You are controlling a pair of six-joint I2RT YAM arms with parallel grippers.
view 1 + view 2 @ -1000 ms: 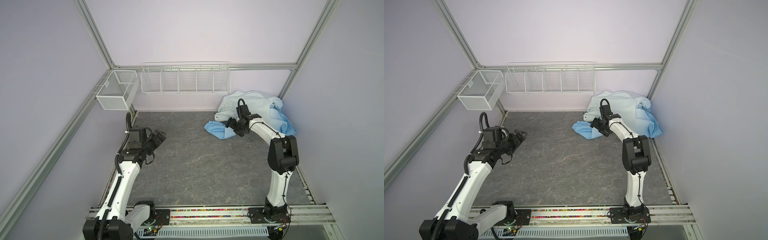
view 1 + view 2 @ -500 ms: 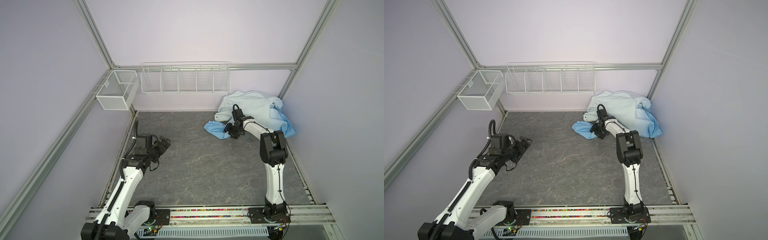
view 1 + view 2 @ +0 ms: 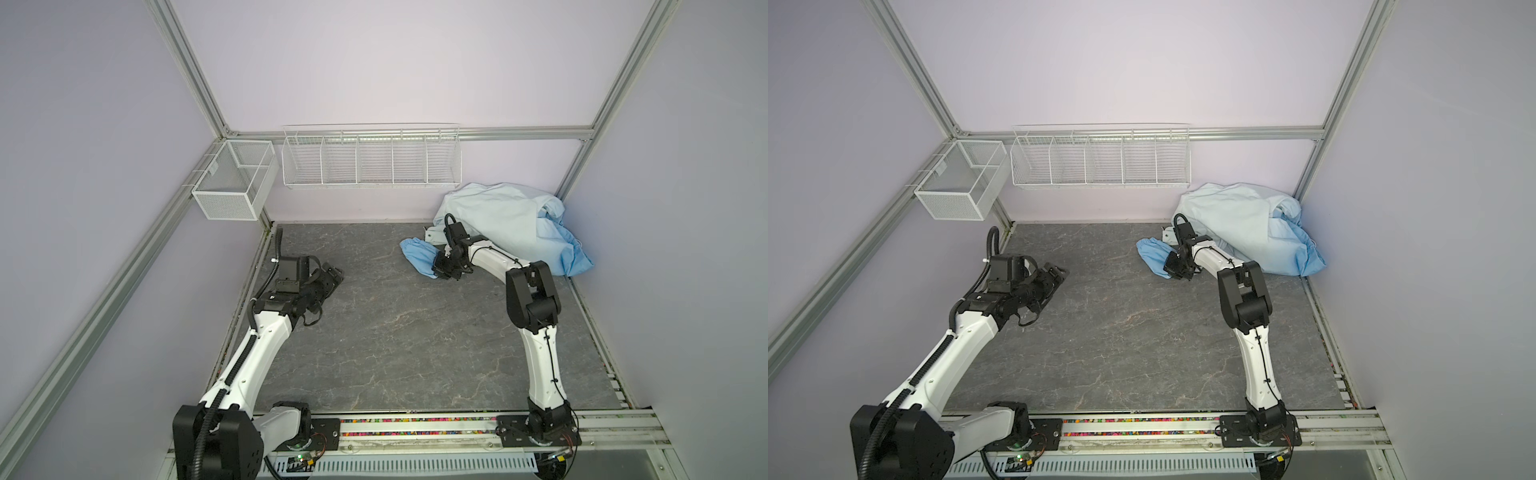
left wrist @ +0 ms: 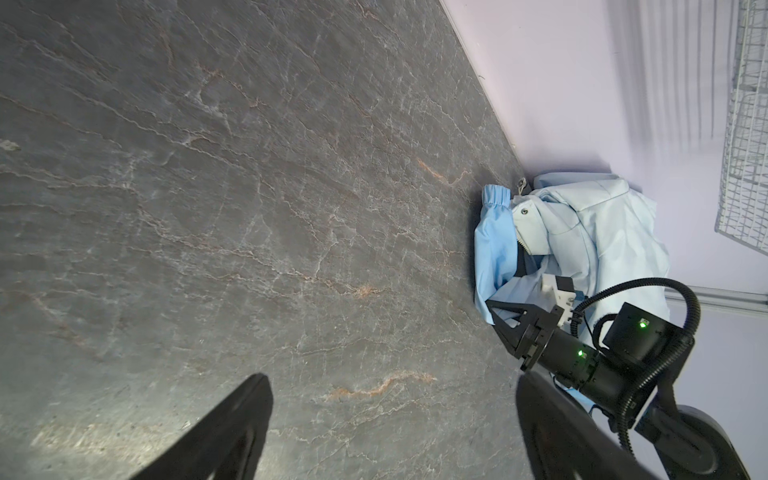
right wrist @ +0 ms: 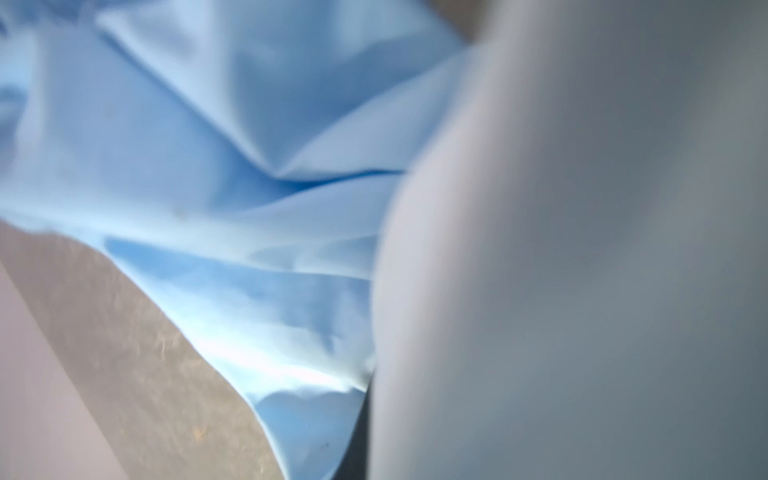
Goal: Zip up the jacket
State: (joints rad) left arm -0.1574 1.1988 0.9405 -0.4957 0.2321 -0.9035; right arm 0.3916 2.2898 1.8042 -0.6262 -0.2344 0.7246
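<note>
At 9 o'clock on the grey stone-patterned table point(image 3: 395, 332), the left gripper point(image 3: 332, 276) hangs high and released. Its wrist view shows the two dark fingers point(image 4: 232, 419) spread wide over bare tabletop, nothing between them. A mesh basket point(image 3: 232, 187) hangs on the left rail and a wire rack point(image 3: 370, 160) on the rear rail.

At 1 o'clock, the jacket point(image 3: 507, 224) lies heaped in the far corner against both walls in both top views point(image 3: 1237, 220), pale body at the back, one deeper-blue sleeve trailing toward 12 o'clock. The right gripper point(image 3: 440, 268) lies on that sleeve, jaws clenched on a fold of it.

Only the left wrist view shows the detail: the gathered elastic cuff point(image 4: 496, 195), a snap stud point(image 4: 524, 211) on a cream strip, and the right gripper point(image 4: 503, 316) closed at the sleeve's edge. The right wrist view gives just blurred blue fabric point(image 5: 208, 166) and a sliver of table.
</note>
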